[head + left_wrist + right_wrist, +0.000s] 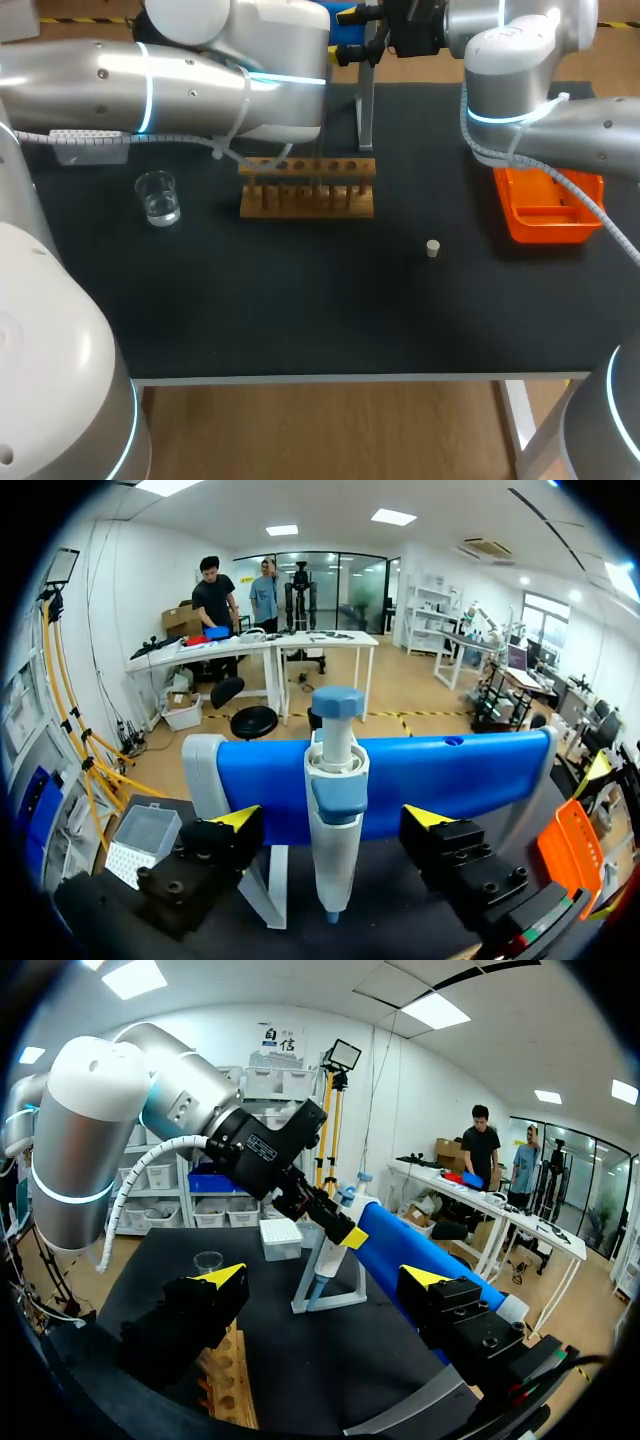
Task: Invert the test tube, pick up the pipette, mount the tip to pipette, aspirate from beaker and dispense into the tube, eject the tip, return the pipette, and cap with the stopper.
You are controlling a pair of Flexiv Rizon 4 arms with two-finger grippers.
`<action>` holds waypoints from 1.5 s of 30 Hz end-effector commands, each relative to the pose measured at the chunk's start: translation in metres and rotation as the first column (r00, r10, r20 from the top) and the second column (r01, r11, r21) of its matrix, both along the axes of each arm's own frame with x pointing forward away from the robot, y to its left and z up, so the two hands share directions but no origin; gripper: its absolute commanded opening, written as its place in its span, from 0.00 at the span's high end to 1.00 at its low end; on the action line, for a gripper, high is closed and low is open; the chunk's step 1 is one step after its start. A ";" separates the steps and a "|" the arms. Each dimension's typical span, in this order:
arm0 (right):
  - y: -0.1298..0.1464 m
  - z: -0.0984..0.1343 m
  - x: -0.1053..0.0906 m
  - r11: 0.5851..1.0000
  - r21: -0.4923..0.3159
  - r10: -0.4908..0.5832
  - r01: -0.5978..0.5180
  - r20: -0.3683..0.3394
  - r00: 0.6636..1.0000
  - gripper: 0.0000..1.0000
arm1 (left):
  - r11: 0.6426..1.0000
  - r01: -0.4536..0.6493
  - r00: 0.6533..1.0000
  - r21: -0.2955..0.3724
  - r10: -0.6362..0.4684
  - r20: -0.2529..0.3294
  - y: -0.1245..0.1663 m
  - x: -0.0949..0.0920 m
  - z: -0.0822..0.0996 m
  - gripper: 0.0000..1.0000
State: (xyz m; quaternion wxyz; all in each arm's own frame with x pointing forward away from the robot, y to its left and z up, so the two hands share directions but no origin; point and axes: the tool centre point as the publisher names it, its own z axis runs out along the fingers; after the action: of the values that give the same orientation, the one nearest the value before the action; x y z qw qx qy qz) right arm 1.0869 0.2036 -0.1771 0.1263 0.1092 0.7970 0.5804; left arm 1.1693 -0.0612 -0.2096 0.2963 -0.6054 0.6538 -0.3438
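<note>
**Left gripper** point(332, 818): fingers spread, one on each side of the pipette point(337, 780), with a gap on both sides. The pipette hangs upright on its blue stand point(460, 780) at the back edge of the bench point(300, 310).

**Right gripper** point(323, 1277): fingers also spread and holding nothing, raised near the back edge and facing the stand.

**On the bench:**
- a wooden rack point(307, 188) just in front of the stand
- a beaker point(157, 197) towards the left edge
- a stopper point(433, 249) right of centre, standing by itself
- an orange tray point(545, 210) at the right edge
</note>
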 end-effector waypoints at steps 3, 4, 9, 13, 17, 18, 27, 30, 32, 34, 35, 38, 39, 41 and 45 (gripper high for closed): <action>0.000 0.000 0.001 1.000 -0.002 0.003 -0.003 -0.002 1.000 0.00 | 1.000 0.002 1.000 0.005 -0.002 0.018 0.000 -0.002 0.012 0.00; 0.000 0.000 0.001 1.000 -0.002 0.003 -0.003 -0.002 1.000 0.00 | 1.000 0.002 1.000 0.007 -0.002 0.028 0.001 -0.003 0.015 0.00; 0.000 0.000 0.001 1.000 -0.002 0.003 -0.003 -0.002 1.000 0.00 | 1.000 0.001 0.998 0.018 -0.003 0.068 0.003 -0.005 0.034 0.00; 0.000 0.000 0.001 1.000 -0.002 0.003 -0.003 -0.002 1.000 0.00 | 1.000 0.005 0.995 0.029 -0.008 0.095 0.004 -0.010 0.048 0.00; 0.000 0.000 0.001 1.000 -0.002 0.003 -0.003 -0.002 1.000 0.00 | 0.998 0.061 0.992 0.035 -0.064 0.109 0.002 -0.018 0.059 0.00; 0.000 0.000 0.001 1.000 -0.002 0.003 -0.003 -0.002 1.000 0.00 | 0.996 0.085 0.988 0.036 -0.089 0.123 0.002 -0.023 0.062 0.00; 0.000 0.000 0.001 1.000 -0.002 0.003 -0.003 -0.002 1.000 0.00 | 0.944 0.328 0.936 0.023 -0.328 0.129 -0.001 -0.073 0.075 0.00; 0.000 0.000 0.001 1.000 -0.002 0.003 -0.003 -0.002 1.000 0.00 | 0.906 0.424 0.896 0.019 -0.422 0.137 -0.001 -0.094 0.074 0.00; 0.000 0.000 0.001 1.000 -0.002 0.003 -0.003 -0.002 1.000 0.00 | 0.883 0.468 0.872 0.029 -0.467 0.145 -0.001 -0.108 0.074 0.00; 0.000 0.000 0.001 1.000 -0.002 0.003 -0.003 -0.002 1.000 0.00 | 0.850 0.526 0.836 0.025 -0.523 0.169 0.000 -0.119 0.075 0.00; 0.000 0.000 0.001 1.000 -0.002 0.003 -0.003 -0.002 1.000 0.00 | 0.843 0.537 0.828 0.034 -0.534 0.172 0.001 -0.124 0.075 0.00; 0.000 0.000 0.001 1.000 -0.002 0.003 -0.003 -0.002 1.000 0.00 | 0.792 0.609 0.773 0.042 -0.605 0.191 0.001 -0.136 0.075 0.00; 0.000 0.000 0.001 1.000 -0.002 0.003 -0.003 -0.002 1.000 0.00 | 0.770 0.638 0.747 0.038 -0.630 0.212 0.002 -0.140 0.075 0.00; 0.000 0.000 0.001 1.000 -0.002 0.003 -0.003 -0.002 1.000 0.00 | 0.709 0.704 0.684 0.039 -0.692 0.232 0.000 -0.149 0.074 0.00; 0.000 0.000 0.001 1.000 -0.002 0.003 -0.003 -0.002 1.000 0.00 | 0.619 0.784 0.594 0.049 -0.771 0.230 -0.007 -0.161 0.064 0.00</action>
State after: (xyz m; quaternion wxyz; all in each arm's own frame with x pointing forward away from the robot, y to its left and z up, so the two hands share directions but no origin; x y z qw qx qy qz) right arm 1.0869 0.2036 -0.1771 0.1263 0.1092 0.7970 0.5804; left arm 1.0265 -0.0852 -0.1438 0.2655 -0.3139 0.7881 -0.4581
